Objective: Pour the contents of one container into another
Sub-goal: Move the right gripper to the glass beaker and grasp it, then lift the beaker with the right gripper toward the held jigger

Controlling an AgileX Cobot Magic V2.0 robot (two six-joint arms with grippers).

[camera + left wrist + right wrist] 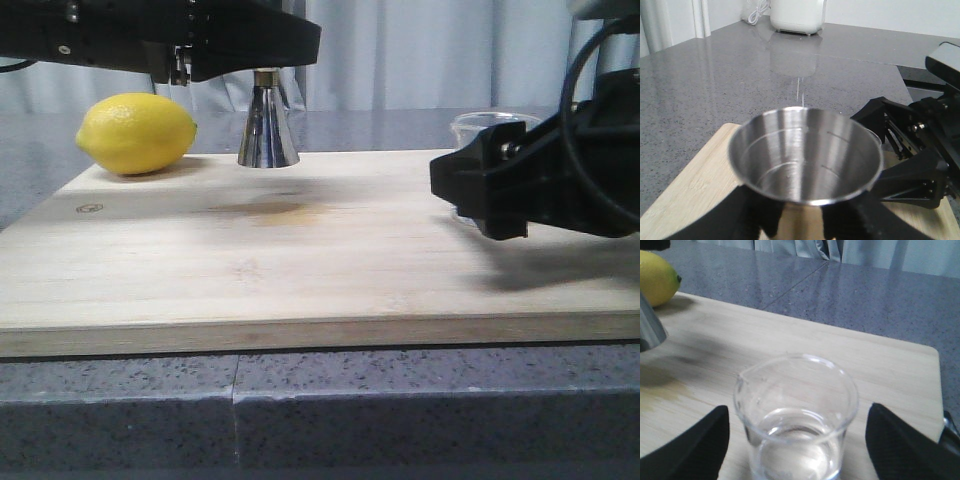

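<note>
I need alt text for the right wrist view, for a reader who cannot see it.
A clear glass beaker stands on a wooden board between the open fingers of the right gripper. A lemon lies at the board's far corner.

A small clear glass beaker [796, 417] stands upright on a pale wooden board [880, 365], between the two black fingers [695, 447] of the right gripper [797, 450]. The fingers sit spread wide, each clear of the glass wall. The beaker's pouring lip faces the lemon [657, 277], which rests at the board's far corner. A slice of the steel jigger [649, 330] shows near the lemon. Beyond the board lies the grey speckled desk [840, 290].
</note>
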